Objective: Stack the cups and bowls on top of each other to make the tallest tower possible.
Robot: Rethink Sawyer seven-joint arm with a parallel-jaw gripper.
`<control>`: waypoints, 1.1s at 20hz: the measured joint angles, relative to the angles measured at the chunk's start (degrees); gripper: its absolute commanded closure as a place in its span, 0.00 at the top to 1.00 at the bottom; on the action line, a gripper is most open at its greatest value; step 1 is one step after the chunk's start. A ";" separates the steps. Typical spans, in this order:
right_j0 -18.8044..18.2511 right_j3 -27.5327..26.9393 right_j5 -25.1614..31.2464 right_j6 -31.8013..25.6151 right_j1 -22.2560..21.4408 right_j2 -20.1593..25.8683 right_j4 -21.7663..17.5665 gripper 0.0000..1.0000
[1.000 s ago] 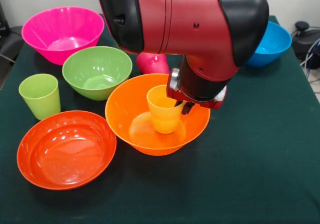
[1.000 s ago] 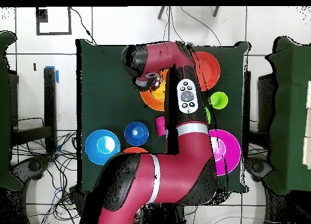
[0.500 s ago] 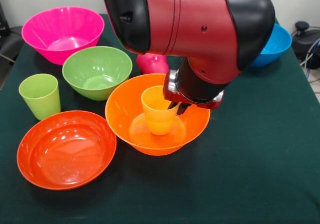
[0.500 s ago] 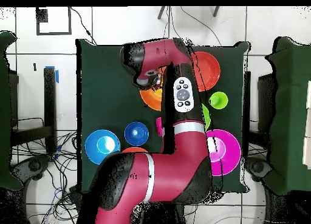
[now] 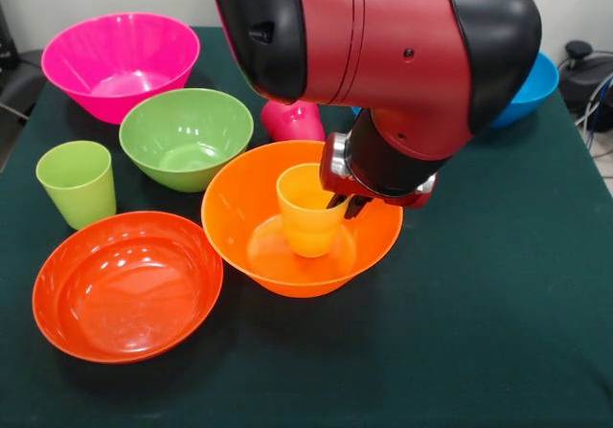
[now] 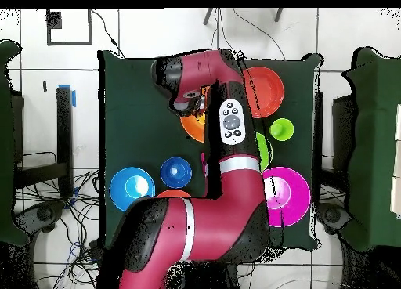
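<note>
My gripper (image 5: pixel 342 202) is shut on the right rim of the yellow-orange cup (image 5: pixel 309 211). It holds the cup slightly tilted inside the big orange bowl (image 5: pixel 251 246) at mid-table; whether the cup's base touches the bowl floor I cannot tell. A lime green cup (image 5: pixel 77 182) stands at the left. The red-pink cup (image 5: pixel 291 122) is mostly in view behind the orange bowl. Around them sit a big pink bowl (image 5: pixel 120 62), a green bowl (image 5: pixel 187 136), a shallow red-orange bowl (image 5: pixel 127 284) and a light blue bowl (image 5: pixel 538 81). No tower stands.
From overhead, a small dark blue bowl (image 6: pixel 176 172) sits beside the light blue bowl (image 6: pixel 131 188), and another red-orange bowl (image 6: pixel 174 194) peeks out from under the arm. The dark green tablecloth (image 5: pixel 498 332) covers the table to its edges.
The gripper and the yellow-orange cup swayed a little left, then back right, inside the orange bowl. The arm's upper links drifted slightly across both views.
</note>
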 measured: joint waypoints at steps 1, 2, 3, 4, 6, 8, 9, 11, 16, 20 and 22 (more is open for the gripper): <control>0.08 -0.01 0.00 0.00 0.01 -0.06 -0.02 0.00; 0.13 0.00 0.00 0.00 0.02 -0.09 -0.04 0.00; 0.20 0.00 0.00 0.00 0.02 -0.14 -0.05 0.00; 0.24 -0.01 0.00 0.00 0.02 -0.18 -0.06 0.00; 0.27 0.00 0.00 0.00 0.02 -0.24 -0.13 0.00; 0.27 -0.01 0.00 0.00 0.02 -0.27 -0.19 0.00; 0.28 -0.01 0.00 0.00 0.02 -0.33 -0.21 0.00; 0.28 -0.01 0.00 0.00 0.02 -0.40 -0.23 0.00; 0.28 -0.01 0.00 0.00 0.02 -0.46 -0.42 0.00; 0.31 -0.15 0.01 0.00 0.04 -0.54 -0.73 0.00; 0.34 -0.44 0.00 0.00 0.11 -0.55 -0.88 0.00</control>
